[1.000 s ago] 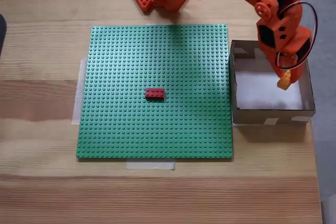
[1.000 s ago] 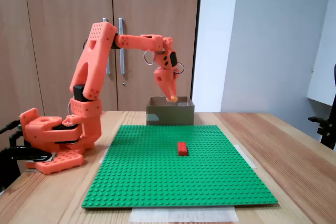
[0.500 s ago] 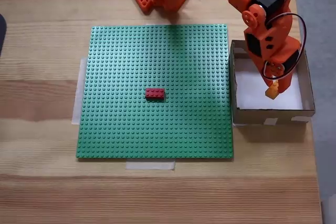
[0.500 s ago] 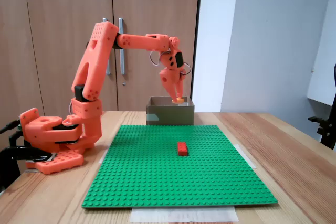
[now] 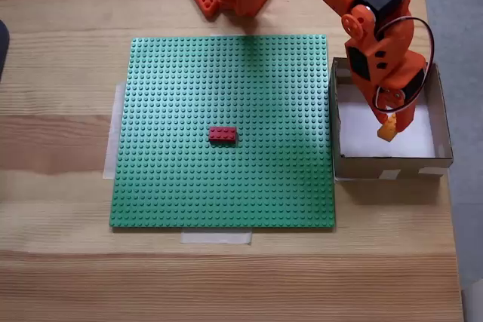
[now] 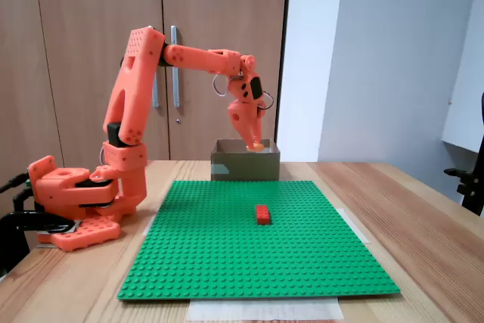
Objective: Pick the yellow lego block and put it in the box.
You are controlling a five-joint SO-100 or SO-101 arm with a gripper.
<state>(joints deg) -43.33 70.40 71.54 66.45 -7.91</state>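
1. Markings: no brand, label or writing is legible in either fixed view.
2. Gripper (image 5: 390, 127): pointed downward over the box (image 5: 445, 135), above its white floor. In a fixed view from the side, the gripper (image 6: 255, 141) hangs at the level of the box's top rim.
3. Gripper state: the jaws are pinched on the yellow lego block (image 5: 387, 129), which protrudes from the fingertips. The jaw gap is narrow, matching the block.
4. Yellow lego block: held in the air inside the box outline, near the front wall as the top-down fixed view shows it. It does not touch the floor.
5. Box: stands on the wooden table (image 5: 60, 262), just beside the right edge of the green baseplate (image 5: 189, 81) in the top-down fixed view.
6. Red brick (image 5: 223, 134): lies on the baseplate near its middle, well apart from the gripper.
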